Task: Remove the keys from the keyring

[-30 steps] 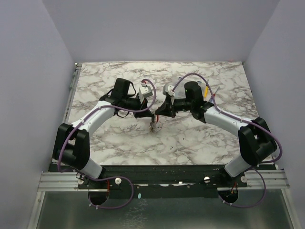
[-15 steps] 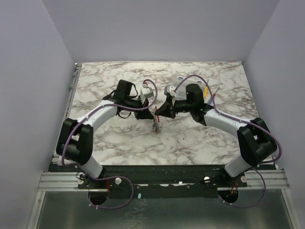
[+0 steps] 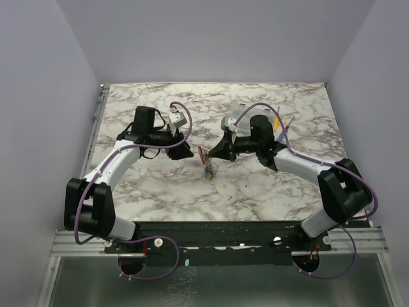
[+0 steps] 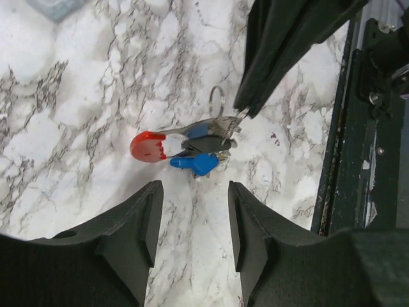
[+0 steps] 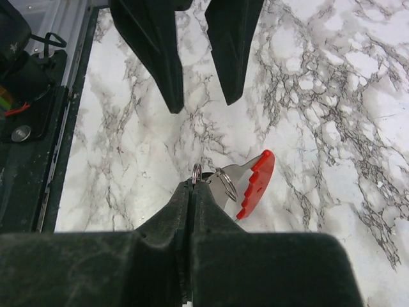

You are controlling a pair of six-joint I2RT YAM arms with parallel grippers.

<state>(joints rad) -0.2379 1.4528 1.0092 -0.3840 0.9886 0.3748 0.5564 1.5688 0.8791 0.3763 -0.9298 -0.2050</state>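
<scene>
The keys (image 4: 199, 148) hang in a small bunch, blue-headed ones (image 4: 197, 164) low and a red-headed key (image 4: 148, 146) sticking out sideways. My right gripper (image 5: 193, 184) is shut on the keyring (image 5: 197, 173), holding the bunch (image 3: 208, 169) well above the marble table (image 3: 160, 185). The red-headed key (image 5: 255, 182) shows beside its fingertips. My left gripper (image 4: 195, 192) is open and empty, a short way left of the bunch. In the right wrist view the left gripper (image 5: 203, 103) faces me with its jaws apart. From above, the left gripper (image 3: 186, 152) and right gripper (image 3: 213, 155) flank the keys.
A yellow-handled screwdriver (image 3: 276, 121) and a second thin tool (image 3: 285, 131) lie behind the right arm. A pale clear box (image 3: 241, 110) sits near them. The black front rail (image 4: 358, 147) borders the table's near edge.
My left gripper has opened and drawn back to the left, away from the bunch. The red-headed key now sticks out to the left. The right gripper stays shut on the ring.
</scene>
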